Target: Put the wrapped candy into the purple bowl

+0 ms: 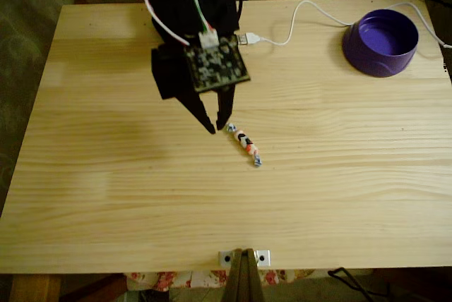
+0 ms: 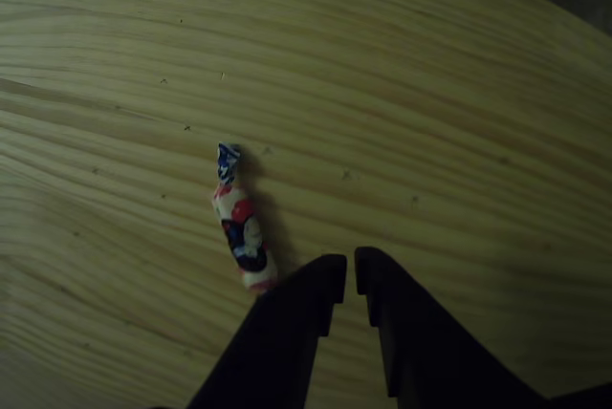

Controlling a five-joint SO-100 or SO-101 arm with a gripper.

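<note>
Candy point(image 1: 244, 145) flat on table point(image 1: 106, 196), frame centre in fixed view, lying diagonally; nothing holds it. Gripper point(image 1: 219, 128) just upper left of candy's near end, fingers nearly together with narrow gap, gripping nothing. In other view gripper point(image 2: 350, 280) at bottom centre, candy point(image 2: 241, 226) touching or just beside left finger point(image 2: 308, 306), outside gap. Likely misaligned for grasp; needs wider opening, shift toward candy. Bowl point(image 1: 381, 41) upper right, well apart, empty.

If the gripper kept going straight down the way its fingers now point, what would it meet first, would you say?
Most likely bare table. The gripper points down just beside the wrapped candy; in the other view its tips sit right of the candy's near end, perhaps brushing it. Height is unclear.
</note>
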